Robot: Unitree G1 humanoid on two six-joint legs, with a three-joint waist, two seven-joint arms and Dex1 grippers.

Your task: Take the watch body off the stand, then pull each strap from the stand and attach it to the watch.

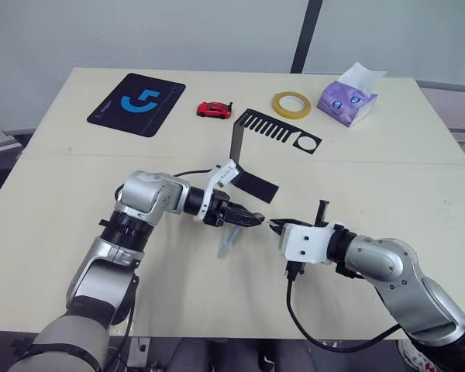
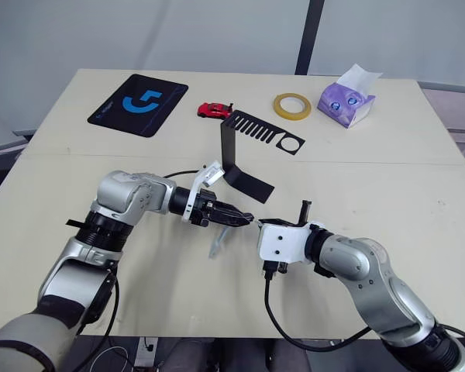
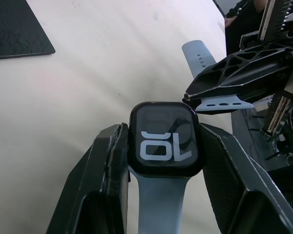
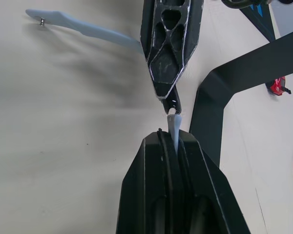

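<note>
The table (image 1: 77, 163) carries the stand (image 1: 252, 143), now bare, toward its far edge. Nearer the front edge, the left gripper (image 3: 158, 195) jaws clamp the watch body (image 3: 165, 145), one strap (image 3: 158, 204) attached and hanging, steadying it. The right gripper (image 4: 173, 146) jaws pinch the second strap (image 3: 223, 104) tip-first toward the case, likely for insertion.

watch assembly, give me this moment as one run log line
left gripper: shut on watch body, one strap already on | right gripper: shut on second strap, tip at watch edge | stand: empty
</note>
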